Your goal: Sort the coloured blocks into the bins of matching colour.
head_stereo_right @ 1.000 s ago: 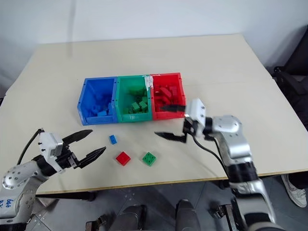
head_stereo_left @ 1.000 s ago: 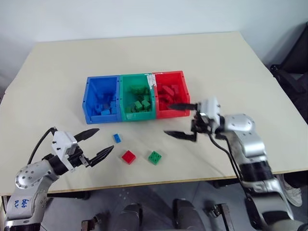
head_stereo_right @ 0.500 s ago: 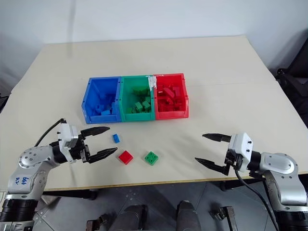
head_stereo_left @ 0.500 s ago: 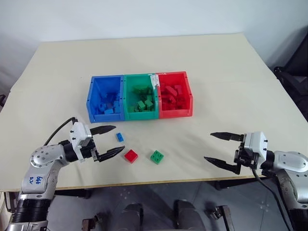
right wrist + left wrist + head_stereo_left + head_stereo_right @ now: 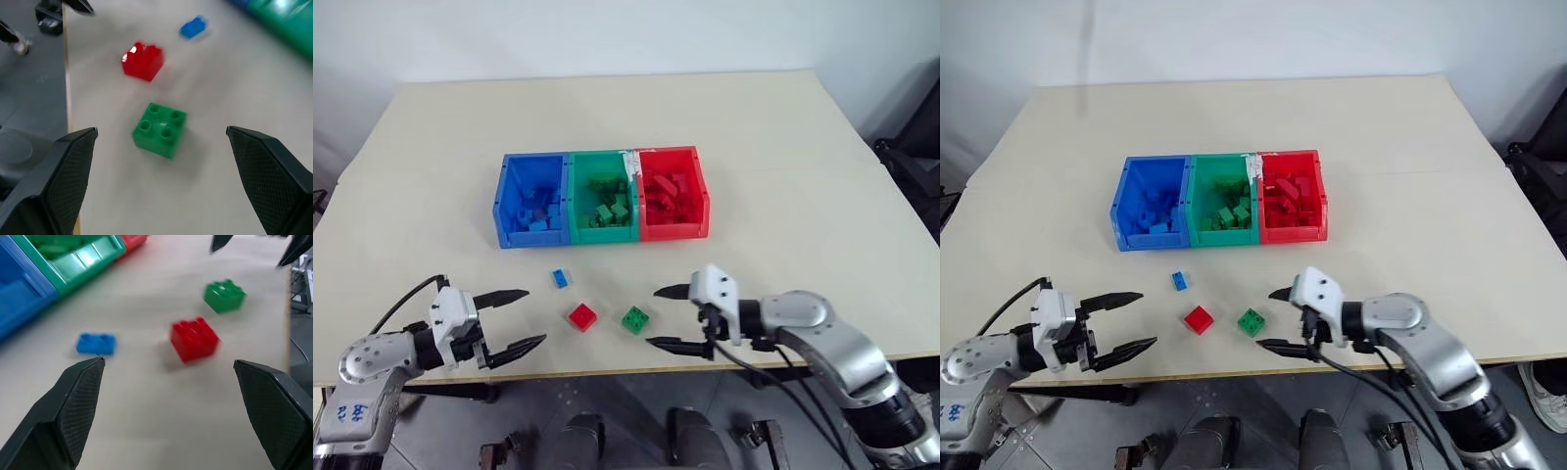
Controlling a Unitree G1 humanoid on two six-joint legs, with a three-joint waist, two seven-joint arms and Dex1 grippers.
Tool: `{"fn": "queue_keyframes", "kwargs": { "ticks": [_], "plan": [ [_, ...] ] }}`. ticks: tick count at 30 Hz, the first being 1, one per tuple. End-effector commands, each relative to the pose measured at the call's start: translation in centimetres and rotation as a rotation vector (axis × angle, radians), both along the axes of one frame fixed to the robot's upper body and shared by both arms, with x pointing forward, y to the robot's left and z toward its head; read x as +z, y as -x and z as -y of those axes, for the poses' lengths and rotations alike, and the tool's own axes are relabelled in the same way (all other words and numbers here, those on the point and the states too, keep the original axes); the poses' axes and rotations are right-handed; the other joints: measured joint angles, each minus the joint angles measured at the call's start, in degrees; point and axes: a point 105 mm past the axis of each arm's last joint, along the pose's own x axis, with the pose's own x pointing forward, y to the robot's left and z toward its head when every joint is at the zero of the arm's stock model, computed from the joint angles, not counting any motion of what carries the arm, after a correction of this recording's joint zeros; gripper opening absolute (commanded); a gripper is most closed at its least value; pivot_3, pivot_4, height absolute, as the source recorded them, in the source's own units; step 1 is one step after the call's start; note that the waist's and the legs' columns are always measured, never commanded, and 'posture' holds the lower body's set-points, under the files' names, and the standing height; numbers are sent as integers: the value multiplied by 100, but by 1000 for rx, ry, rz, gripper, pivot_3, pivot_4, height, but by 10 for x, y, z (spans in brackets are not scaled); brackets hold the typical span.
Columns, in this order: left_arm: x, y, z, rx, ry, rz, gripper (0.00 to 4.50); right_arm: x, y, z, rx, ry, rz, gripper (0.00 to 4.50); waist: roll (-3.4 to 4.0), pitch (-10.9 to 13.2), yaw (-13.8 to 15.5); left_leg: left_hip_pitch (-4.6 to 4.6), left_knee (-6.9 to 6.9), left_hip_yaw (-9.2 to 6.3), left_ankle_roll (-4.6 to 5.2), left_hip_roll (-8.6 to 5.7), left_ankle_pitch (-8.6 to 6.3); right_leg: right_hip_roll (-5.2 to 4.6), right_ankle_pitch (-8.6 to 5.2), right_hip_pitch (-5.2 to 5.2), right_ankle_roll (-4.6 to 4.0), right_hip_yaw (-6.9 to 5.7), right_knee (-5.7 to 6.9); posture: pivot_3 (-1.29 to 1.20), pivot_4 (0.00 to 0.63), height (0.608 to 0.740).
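Three loose coloured blocks lie on the table in front of the bins: a small blue one (image 5: pixel 560 278), a red one (image 5: pixel 581 315) and a green one (image 5: pixel 634 319). The joined bins stand in a row, blue (image 5: pixel 530 238), green (image 5: pixel 604 235) and red (image 5: pixel 675 231), each holding several blocks of its own colour. My right gripper (image 5: pixel 652 316) is open just right of the green block (image 5: pixel 160 129), pointing left at it, with nothing between its fingers. My left gripper (image 5: pixel 535 315) is open and empty near the front edge, left of the red block (image 5: pixel 194 339).
The beige table (image 5: pixel 783 176) has wide bare areas to the right of and behind the bins. Its front edge runs close under both grippers. A dark chair (image 5: pixel 913 166) stands off the table's right side.
My right gripper left the red bin, swung out to the right front, then came left and now sits beside the green block. My left gripper drew back toward the front edge. The blocks stayed put.
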Motion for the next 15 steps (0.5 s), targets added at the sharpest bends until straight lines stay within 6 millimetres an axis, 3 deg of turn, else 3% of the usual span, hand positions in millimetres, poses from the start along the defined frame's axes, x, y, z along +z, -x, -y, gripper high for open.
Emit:
{"fn": "queue_keyframes", "kwargs": {
  "ticks": [1,5,7,14,15],
  "plan": [
    [12,9,0,-4,-4,35,4500,-10,-10,-7,-35,56,38,4419,0,0,5,0,1,0,0,-1,0,-1,0,0,0,0,1,0,150,740],
    [12,14,4,13,2,36,4500,-20,-20,-14,-62,89,65,4254,0,-1,-9,0,0,1,0,-3,0,3,1,0,-1,0,1,0,150,740],
    [12,14,6,19,4,38,4500,-21,-22,-14,-63,91,75,3822,-1,-1,-12,2,0,1,-3,-3,-2,6,1,0,-2,1,1,0,150,740],
    [14,18,4,58,15,57,4500,-7,-28,-18,-63,41,114,1427,-1,-1,-23,2,-4,4,-7,-4,-4,15,1,-2,-5,2,0,0,150,740],
    [14,17,4,63,17,60,4500,-4,-30,-19,-67,30,124,1396,-1,-1,-20,2,-3,4,-7,-4,-4,15,1,-2,-5,1,0,0,150,740]
  ]
}}
